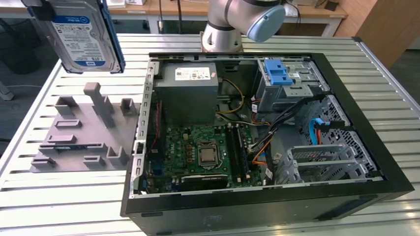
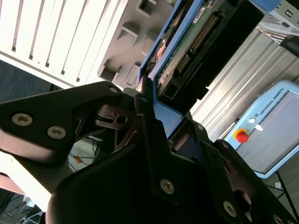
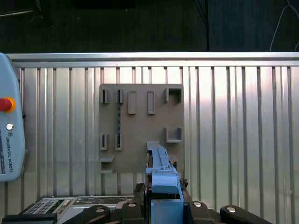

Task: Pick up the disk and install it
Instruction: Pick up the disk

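The disk (image 1: 85,39), a silver-grey hard drive with a blue-and-white label and blue side rails, hangs upright in the air at the exterior view's upper left, above the table. My gripper (image 2: 163,112) is shut on it; in the second wrist view its black fingers (image 2: 145,100) clamp the blue rail near the disk (image 2: 196,42) connector edge. In the first wrist view the disk (image 3: 161,172) shows edge-on, rising from the gripper (image 3: 163,210). The open computer case (image 1: 367,123) lies to the exterior view's right of the disk.
A grey holder plate (image 1: 78,132) with upright tabs lies on the slatted metal table (image 1: 66,206) below the disk, also the holder plate (image 3: 140,126). Inside the case are a power supply (image 1: 190,93), a motherboard (image 1: 203,152) and a blue-latched drive bay (image 1: 279,73). A teach pendant (image 3: 9,130) lies beside the plate.
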Controlling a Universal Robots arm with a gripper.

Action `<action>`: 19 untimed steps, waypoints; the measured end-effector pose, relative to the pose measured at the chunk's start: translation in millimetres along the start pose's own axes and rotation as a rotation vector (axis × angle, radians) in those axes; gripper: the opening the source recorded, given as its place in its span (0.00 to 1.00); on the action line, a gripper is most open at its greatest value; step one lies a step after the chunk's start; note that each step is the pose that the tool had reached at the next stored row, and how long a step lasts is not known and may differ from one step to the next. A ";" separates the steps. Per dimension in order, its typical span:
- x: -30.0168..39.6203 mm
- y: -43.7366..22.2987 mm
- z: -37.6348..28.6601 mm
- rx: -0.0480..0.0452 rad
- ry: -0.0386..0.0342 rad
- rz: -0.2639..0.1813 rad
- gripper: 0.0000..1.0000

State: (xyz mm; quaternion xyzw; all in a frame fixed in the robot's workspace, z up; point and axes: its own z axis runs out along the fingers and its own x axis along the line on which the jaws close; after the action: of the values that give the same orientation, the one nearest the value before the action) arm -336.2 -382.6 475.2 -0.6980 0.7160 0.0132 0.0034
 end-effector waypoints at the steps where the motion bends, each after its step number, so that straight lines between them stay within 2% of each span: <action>1: 0.0 -1.8 0.0 0.0000 0.0000 0.000 0.36; 19: -0.8 -34.4 -0.5 0.0000 0.0000 0.000 0.36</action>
State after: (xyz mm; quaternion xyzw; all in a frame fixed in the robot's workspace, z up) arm -301.7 -382.7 475.2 -0.6980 0.7159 0.0132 0.0034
